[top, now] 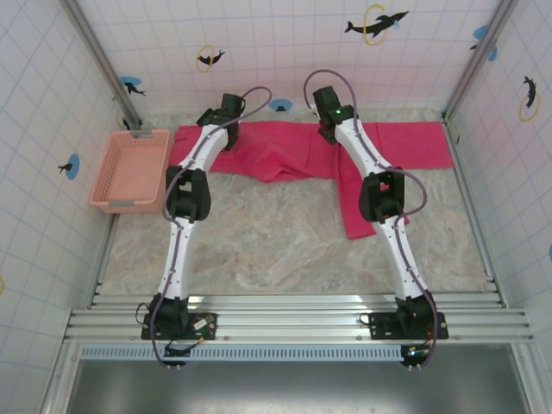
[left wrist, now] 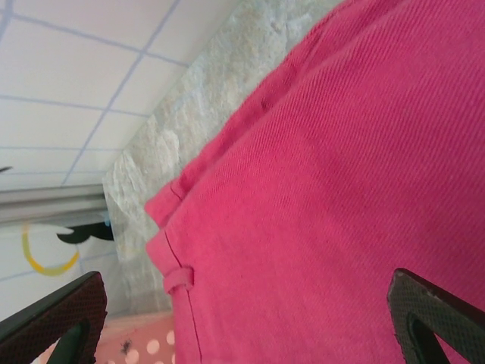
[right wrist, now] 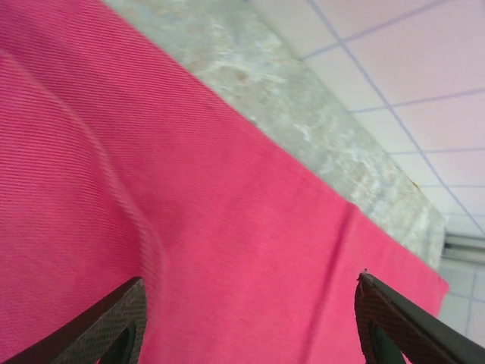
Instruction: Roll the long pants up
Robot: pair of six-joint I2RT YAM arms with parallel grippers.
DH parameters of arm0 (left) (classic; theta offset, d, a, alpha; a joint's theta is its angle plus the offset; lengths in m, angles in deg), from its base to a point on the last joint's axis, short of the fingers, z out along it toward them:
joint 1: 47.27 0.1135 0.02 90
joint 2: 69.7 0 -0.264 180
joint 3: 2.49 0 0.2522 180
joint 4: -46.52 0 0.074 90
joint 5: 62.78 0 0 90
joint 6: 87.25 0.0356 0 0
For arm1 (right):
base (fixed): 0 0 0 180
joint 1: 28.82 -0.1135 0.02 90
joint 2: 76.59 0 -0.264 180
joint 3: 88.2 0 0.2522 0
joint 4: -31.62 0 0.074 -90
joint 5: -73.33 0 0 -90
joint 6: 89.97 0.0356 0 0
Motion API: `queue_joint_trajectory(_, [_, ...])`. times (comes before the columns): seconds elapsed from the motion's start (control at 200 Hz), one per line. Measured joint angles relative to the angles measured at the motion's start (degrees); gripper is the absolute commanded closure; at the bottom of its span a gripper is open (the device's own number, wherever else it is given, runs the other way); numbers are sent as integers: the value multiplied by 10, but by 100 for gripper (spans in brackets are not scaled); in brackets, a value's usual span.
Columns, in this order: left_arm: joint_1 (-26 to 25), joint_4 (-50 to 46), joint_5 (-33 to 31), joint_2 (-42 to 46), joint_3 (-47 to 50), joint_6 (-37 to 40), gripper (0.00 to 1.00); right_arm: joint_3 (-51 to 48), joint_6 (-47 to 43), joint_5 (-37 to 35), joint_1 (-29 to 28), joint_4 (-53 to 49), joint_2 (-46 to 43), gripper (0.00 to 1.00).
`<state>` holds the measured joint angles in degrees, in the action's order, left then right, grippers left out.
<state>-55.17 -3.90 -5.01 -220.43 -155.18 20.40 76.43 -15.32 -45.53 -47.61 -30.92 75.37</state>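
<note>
Top external view: one pair of bright pink-red long pants [top: 293, 155] lies spread across the far, upper part of a marbled table [top: 259, 241], its waist toward the upper left, one leg stretched along the back wall to the upper right and the other leg bent down toward mid-frame right, where its end passes under the right arm. Two white-and-black arms rise from the rail at the bottom of the frame and reach over the cloth. The left gripper [top: 226, 110] hangs at the waist end, upper centre-left; the right gripper [top: 328, 108] hangs above the middle of the garment, upper centre. One pale salmon-pink lattice basket [top: 131, 170] sits at the left edge of the table, just beside the waist end and apart from it. Tiled walls with dolphin-and-ring stickers [top: 376, 24] close in three sides.

Left wrist view: two dark fingertips [left wrist: 53, 318], one at each lower corner, stand wide apart over the waistband, where a belt loop [left wrist: 179, 277] shows; nothing is between them.

Right wrist view: two fingertips [right wrist: 98, 326] likewise stand wide apart above flat, ribbed pink fabric, holding nothing, with a strip of marbled table and white wall tile in the upper right.
</note>
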Motion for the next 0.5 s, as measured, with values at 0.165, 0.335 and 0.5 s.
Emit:
queue_joint_trajectory(0.165, [17, -4, 16, 44, 78, -53, 2, -161, 49, -2, 33, -59, -161, 29])
queue_joint_trajectory(0.335, [53, -20, 28, 48, 88, -120, 2, -313, 117, -9, 49, -97, -303, 29])
queue_joint_trajectory(0.5, [67, -76, 22, -5, -56, -183, 2, -254, 172, 39, 68, -108, -221, 34])
